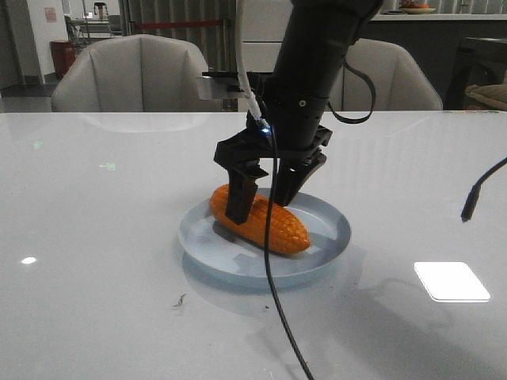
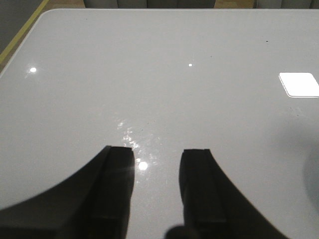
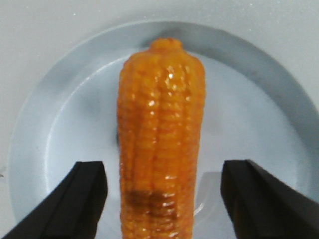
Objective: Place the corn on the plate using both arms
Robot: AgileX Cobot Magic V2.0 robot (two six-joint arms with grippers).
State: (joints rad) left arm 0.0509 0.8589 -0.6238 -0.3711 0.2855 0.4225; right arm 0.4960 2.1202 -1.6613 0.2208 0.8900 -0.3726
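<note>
The orange corn (image 1: pixel 273 226) lies on its side inside the pale blue plate (image 1: pixel 207 247), tapered end toward the front right. My right gripper (image 1: pixel 265 194) reaches down over it, open, one finger on each side of the cob. In the right wrist view the corn (image 3: pixel 162 109) runs between the two fingers with a gap on each side, resting on the plate (image 3: pixel 75 124). My left gripper (image 2: pixel 157 152) shows only in its own wrist view. It is open above bare white table, holding nothing.
A black cable (image 1: pixel 281 317) hangs from the right arm down across the plate's front. Another black cable end (image 1: pixel 474 198) dangles at the right. Grey chairs (image 1: pixel 139 75) stand behind the table's far edge. A small speck of debris (image 1: pixel 181 299) lies front left.
</note>
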